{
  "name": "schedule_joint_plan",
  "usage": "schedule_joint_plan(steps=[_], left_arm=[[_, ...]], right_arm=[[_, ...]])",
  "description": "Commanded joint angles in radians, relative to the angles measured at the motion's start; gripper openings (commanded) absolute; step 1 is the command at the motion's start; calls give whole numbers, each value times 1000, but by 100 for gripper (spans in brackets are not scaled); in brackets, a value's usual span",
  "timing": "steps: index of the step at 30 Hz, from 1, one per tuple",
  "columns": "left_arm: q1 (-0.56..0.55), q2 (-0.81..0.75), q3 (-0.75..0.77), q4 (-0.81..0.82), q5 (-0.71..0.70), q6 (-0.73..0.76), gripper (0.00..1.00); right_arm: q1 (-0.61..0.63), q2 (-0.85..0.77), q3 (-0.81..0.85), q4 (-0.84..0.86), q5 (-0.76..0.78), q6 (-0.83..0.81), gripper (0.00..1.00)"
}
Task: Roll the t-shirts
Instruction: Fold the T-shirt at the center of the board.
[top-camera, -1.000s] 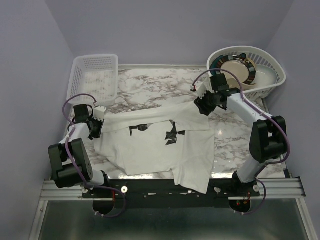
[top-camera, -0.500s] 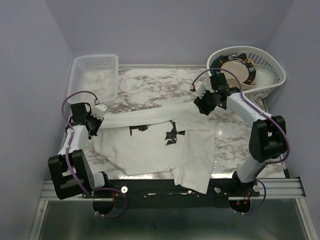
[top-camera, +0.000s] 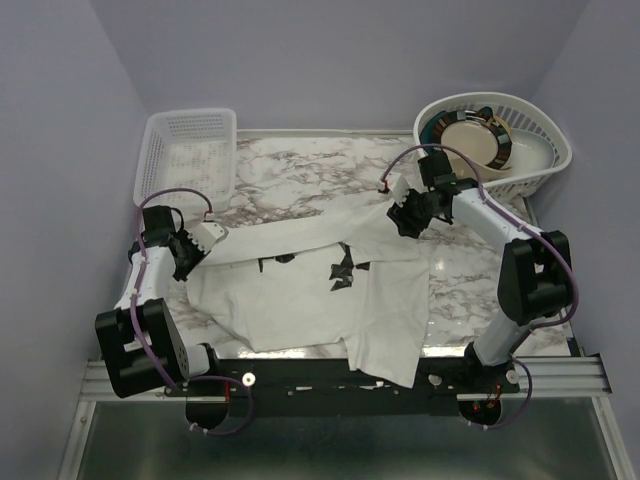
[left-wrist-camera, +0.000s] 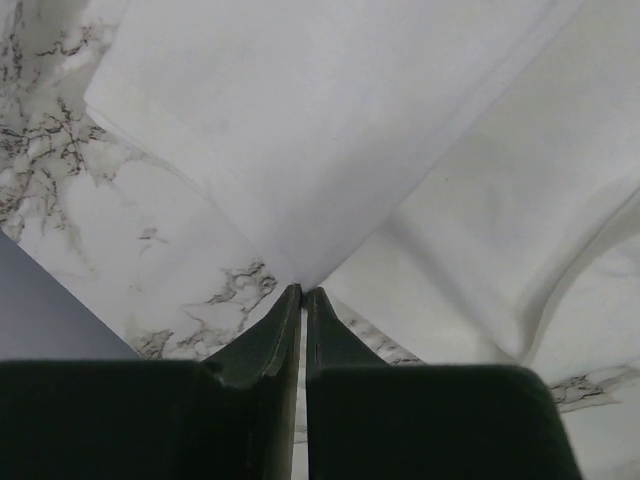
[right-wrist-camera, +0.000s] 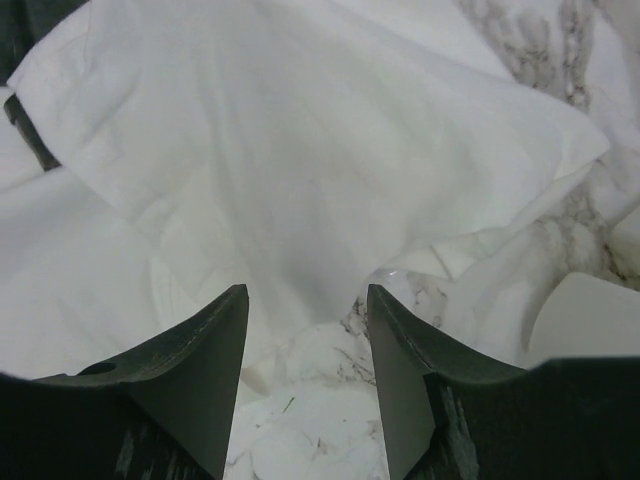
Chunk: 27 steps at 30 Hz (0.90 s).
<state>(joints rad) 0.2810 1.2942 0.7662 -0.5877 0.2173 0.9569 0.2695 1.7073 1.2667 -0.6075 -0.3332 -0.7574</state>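
Note:
A white t-shirt (top-camera: 300, 300) with a small black graphic (top-camera: 345, 270) lies spread across the marble table (top-camera: 320, 170). Its lower right part hangs over the near edge. My left gripper (top-camera: 200, 243) is at the shirt's left end. In the left wrist view the gripper (left-wrist-camera: 303, 290) is shut on a pinched point of the white fabric (left-wrist-camera: 350, 130). My right gripper (top-camera: 405, 218) is at the shirt's far right corner. In the right wrist view the gripper (right-wrist-camera: 305, 300) is open, with bunched fabric (right-wrist-camera: 300, 150) just ahead of the fingertips and marble showing between them.
A rectangular white mesh basket (top-camera: 188, 160) stands at the back left. An oval white basket (top-camera: 545, 150) holding plates and bowls stands at the back right, just behind my right arm. Bare marble lies beyond the shirt's far edge.
My left gripper has moved up a little, drawing the shirt's left end with it. My right gripper has turned slightly; the shirt's far edge has bunched near it.

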Motion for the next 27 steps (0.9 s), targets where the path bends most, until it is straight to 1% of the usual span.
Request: schedule_joint_plan(steps=[1, 2, 5, 9, 12, 13, 15, 16, 17, 18, 19, 20, 22, 23, 24, 27], left_arm=[[0, 14, 15, -69, -42, 25, 24], [0, 10, 22, -75, -41, 13, 33], [-2, -45, 47, -98, -13, -12, 41], [-6, -96, 59, -121, 60, -44, 42], [-32, -73, 71, -95, 82, -117, 41], [-40, -50, 74, -55, 80, -147, 41], [-46, -27, 87, -6, 70, -219, 37], [-49, -6, 88, 68, 57, -248, 35], [-51, 0, 88, 112, 39, -274, 28], [-51, 7, 82, 162, 19, -306, 25], [-49, 19, 76, 254, -19, -358, 21], [-48, 25, 70, 288, -28, -372, 12], [-49, 45, 56, 362, -41, -411, 2], [-51, 50, 51, 385, -44, -421, 0], [-51, 54, 42, 402, -44, -423, 0], [-55, 83, 24, 442, -45, -402, 0]], right_arm=[[7, -11, -56, -93, -44, -86, 59], [7, -12, -56, -110, -44, -108, 59], [5, -50, -85, -149, -40, -146, 59], [7, -124, -174, -97, -23, -186, 59], [5, -107, -150, -103, -39, -181, 59], [5, -85, -130, -101, -40, -174, 59], [7, -58, -58, -97, -40, -168, 57], [7, -48, -37, -89, -40, -166, 56], [7, -22, 9, -74, -33, -160, 55], [7, -9, 32, -46, -23, -158, 54], [7, 9, 61, -32, -17, -155, 53], [7, 44, 85, -17, -6, -142, 51], [7, 92, 161, 21, 22, -132, 45], [7, 112, 186, 28, 31, -129, 41], [7, 162, 241, 35, 48, -129, 33], [7, 248, 312, 20, 85, -160, 24]])
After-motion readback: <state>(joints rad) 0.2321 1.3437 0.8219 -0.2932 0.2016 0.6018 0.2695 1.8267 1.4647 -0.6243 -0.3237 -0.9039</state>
